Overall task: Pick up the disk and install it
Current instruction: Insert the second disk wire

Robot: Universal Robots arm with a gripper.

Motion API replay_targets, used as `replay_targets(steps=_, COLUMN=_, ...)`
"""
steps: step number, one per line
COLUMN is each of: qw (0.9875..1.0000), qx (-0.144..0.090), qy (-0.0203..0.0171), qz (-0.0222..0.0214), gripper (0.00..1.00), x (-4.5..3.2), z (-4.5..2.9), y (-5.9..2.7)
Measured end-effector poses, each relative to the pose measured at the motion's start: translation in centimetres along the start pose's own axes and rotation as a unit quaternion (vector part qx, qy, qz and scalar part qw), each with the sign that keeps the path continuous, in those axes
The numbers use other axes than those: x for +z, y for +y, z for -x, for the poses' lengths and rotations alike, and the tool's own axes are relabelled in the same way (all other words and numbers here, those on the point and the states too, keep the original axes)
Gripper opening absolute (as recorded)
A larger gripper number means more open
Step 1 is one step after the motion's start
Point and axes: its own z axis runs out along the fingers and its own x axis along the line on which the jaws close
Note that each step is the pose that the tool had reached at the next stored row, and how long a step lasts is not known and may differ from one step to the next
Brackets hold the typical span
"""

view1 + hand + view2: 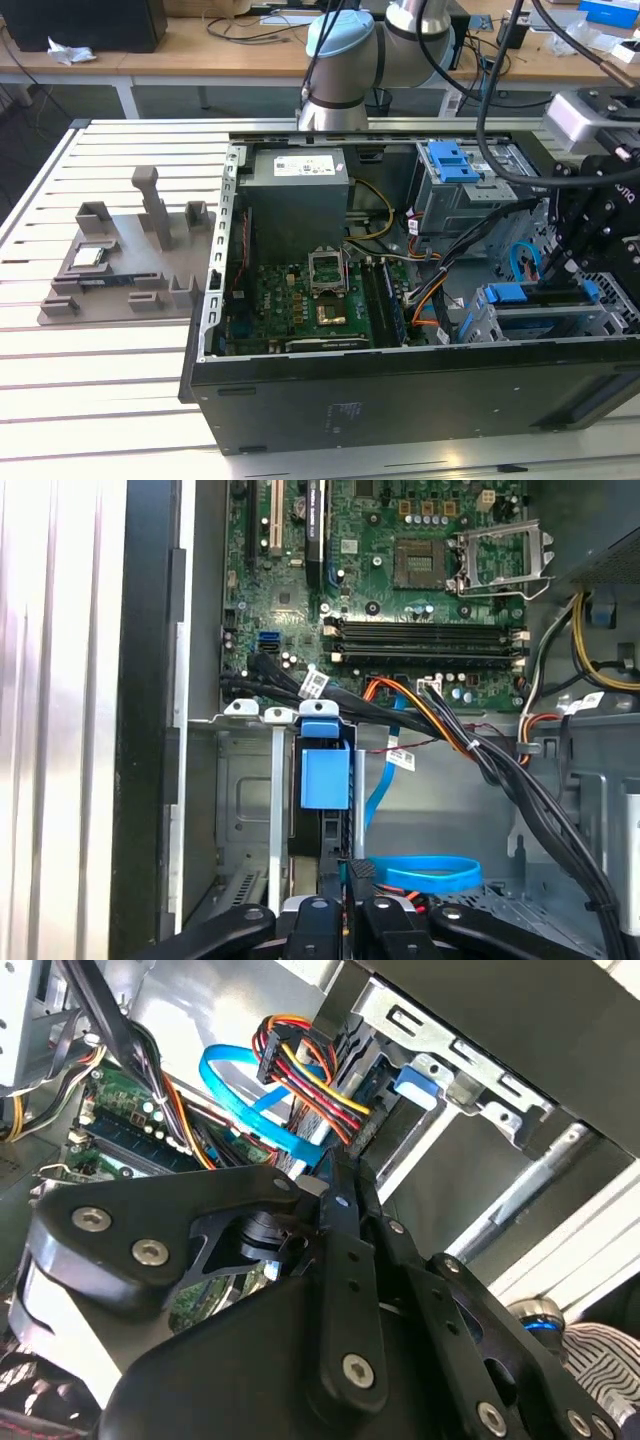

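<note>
Install step in hand, seemingly: disk [325,775] on edge inside the drive bay [245,810] of the computer case [400,390]; end effector [345,920] at the disk's outer edge, clamped or released impossible to tell; likely calls for a straight push along the bay, clear of cables [440,715] beside the bay.

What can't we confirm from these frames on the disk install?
- Disk label face: seen edge-on in the first wrist view.
- Disk's near end: covered by the gripper in the first wrist view.
- Seating in the drive bay: blocked by the gripper and cables in the exterior view.
</note>
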Motion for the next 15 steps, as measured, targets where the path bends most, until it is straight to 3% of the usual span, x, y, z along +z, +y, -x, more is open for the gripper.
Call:
replay_targets(steps=3, qw=1.0000, qx=0.000, qy=0.0001, qz=0.0000, gripper=0.16, x=-0.61, z=0.08, y=0.04)
replay_targets(steps=4, qw=1.0000, qx=0.000, qy=0.0002, qz=0.0000, gripper=0.10, x=-0.88, z=0.10, y=0.05)
replay_targets(steps=9, qw=1.0000, qx=0.000, qy=0.0003, qz=0.0000, gripper=0.10, x=-3.47, z=0.27, y=0.21)
replay_targets(steps=15, qw=1.0000, qx=0.000, qy=0.0003, qz=0.0000, gripper=0.10, x=-3.62, z=0.26, y=0.22)
